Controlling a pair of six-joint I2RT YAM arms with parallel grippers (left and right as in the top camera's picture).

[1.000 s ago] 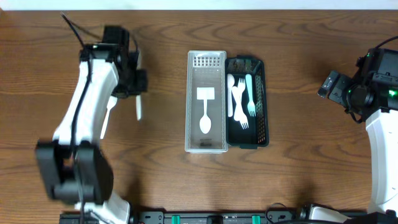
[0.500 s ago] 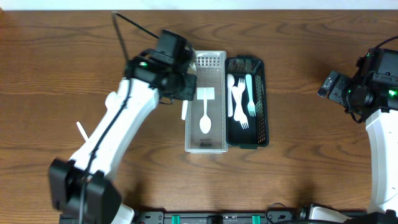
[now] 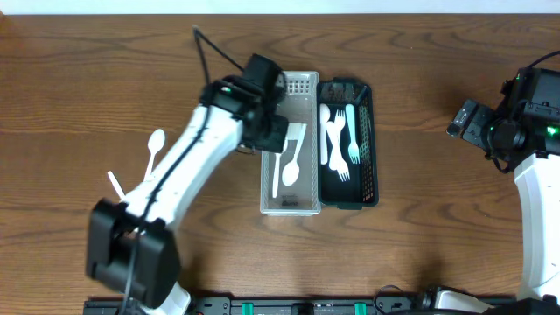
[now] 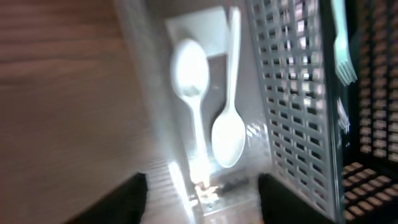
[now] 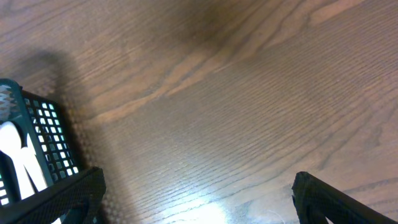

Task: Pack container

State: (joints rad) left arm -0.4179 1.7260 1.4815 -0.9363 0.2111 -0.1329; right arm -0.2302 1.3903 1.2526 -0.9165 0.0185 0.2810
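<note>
**Overhead.** The clear box point(image 3: 289, 206) sits in the middle of the brown surface point(image 3: 420, 236). It touches the dark basket point(image 3: 369, 175) next to it. The left arm point(image 3: 188, 171) reaches across, and the left tool point(image 3: 275, 133) hangs over the box's left wall. Two white spoons point(image 3: 290, 172) lie inside the box. The basket holds white forks point(image 3: 335, 144) and a pale blue fork point(image 3: 353, 144). A loose spoon point(image 3: 155, 147) lies on the wood on the far side of the arm. Near it is a white piece point(image 3: 114, 184) too small to name. The right tool point(image 3: 464, 118) is well apart, by the edge.

**Left wrist.** This view is blurry, but it looks right into the box point(image 4: 292, 93). The spoons point(image 4: 228, 140) lie side by side and point opposite ways. The left tool point(image 4: 202, 199) has its fingers point(image 4: 127, 199) wide apart, with nothing between them.

**Right wrist.** Here you see mostly bare wood point(image 5: 236, 93) and one corner of the dark basket point(image 5: 46, 134). The right tool point(image 5: 199, 199) is spread wide and holds nothing.
</note>
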